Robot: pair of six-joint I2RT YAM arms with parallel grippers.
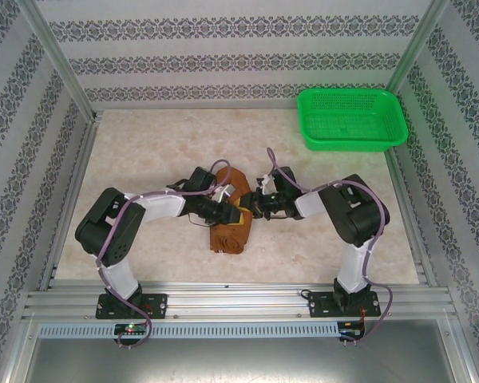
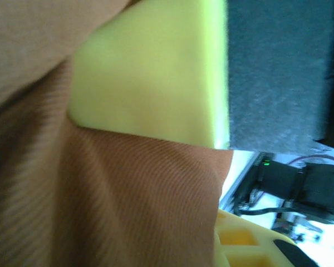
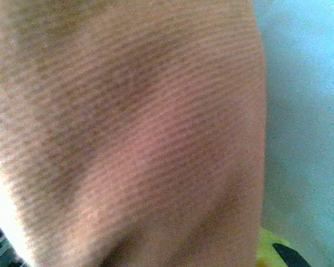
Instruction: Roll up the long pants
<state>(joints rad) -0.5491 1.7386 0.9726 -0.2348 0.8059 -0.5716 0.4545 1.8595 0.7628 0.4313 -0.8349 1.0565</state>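
Top external view: the long pants point(image 1: 230, 217), rust-brown, lie bunched in a compact bundle at the middle of the pale table point(image 1: 144, 152), between the two arms. The left gripper point(image 1: 228, 211) reaches in from the left over the top of the bundle. The right gripper point(image 1: 254, 205) meets it from the right at the bundle's upper right edge, so the two wrists stand close together above the cloth. A green basket point(image 1: 353, 147) sits well apart at the far right corner of the table, against walls papered in patterned stripes. Left wrist view: ribbed brown cloth runs between a yellow-green upper finger point(image 2: 150, 72) and the tip of a yellow lower finger point(image 2: 239, 245) at the lower right, a fold of the pants pinched in the narrowly parted jaws. A dark grey pad point(image 2: 273, 72) lies beside the upper finger. Right wrist view: the cloth presses up close to the lens, blurred, with pale table to the right and a scrap of yellow finger point(image 3: 267, 250) at the bottom edge; whether the right jaws have closed on the pants cannot be told
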